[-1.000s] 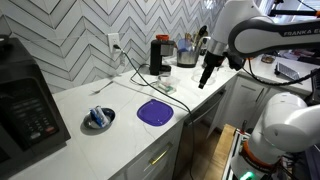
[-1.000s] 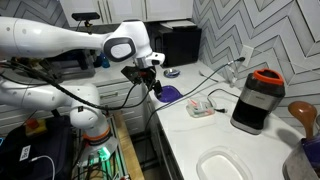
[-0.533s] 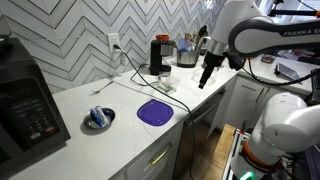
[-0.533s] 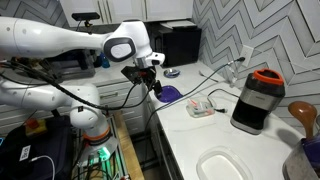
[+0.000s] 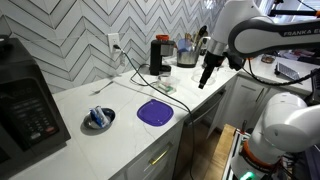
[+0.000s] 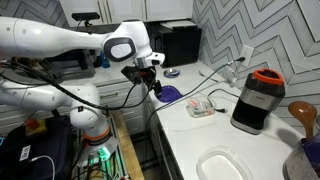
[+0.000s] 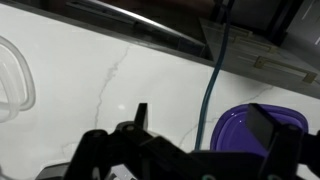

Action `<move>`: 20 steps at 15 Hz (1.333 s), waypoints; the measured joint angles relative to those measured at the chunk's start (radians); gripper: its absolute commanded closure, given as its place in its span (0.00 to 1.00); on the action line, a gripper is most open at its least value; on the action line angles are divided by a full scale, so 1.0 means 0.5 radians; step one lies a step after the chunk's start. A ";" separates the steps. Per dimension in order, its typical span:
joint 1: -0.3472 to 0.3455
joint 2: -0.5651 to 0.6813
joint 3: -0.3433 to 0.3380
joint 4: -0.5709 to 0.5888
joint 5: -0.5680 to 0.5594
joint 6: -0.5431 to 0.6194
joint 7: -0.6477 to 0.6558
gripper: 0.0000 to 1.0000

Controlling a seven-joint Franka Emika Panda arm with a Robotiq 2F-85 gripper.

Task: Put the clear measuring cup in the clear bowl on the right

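The clear measuring cup [image 6: 200, 107] sits on the white counter between the purple plate and the black appliance; it also shows in an exterior view [image 5: 165, 88]. The clear bowl [image 6: 225, 165] lies on the counter near the front edge, beyond the appliance, and its rim shows at the left edge of the wrist view [image 7: 12, 80]. My gripper [image 5: 205, 76] hangs open and empty above the counter's front edge, apart from the cup, as the exterior view [image 6: 152, 86] shows. In the wrist view the gripper [image 7: 205, 125] has its jaws spread with nothing between them.
A purple plate [image 5: 154, 112] [image 6: 170, 93] [image 7: 235, 130] lies mid-counter. A small grey-blue dish [image 5: 98, 118] and a microwave [image 5: 25, 105] are further along. The black appliance [image 6: 257, 100], a metal pot [image 5: 187, 57] and a cable [image 7: 212, 80] stand near the wall.
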 measured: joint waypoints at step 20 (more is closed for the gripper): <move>-0.197 0.367 -0.183 0.143 0.001 0.413 0.235 0.00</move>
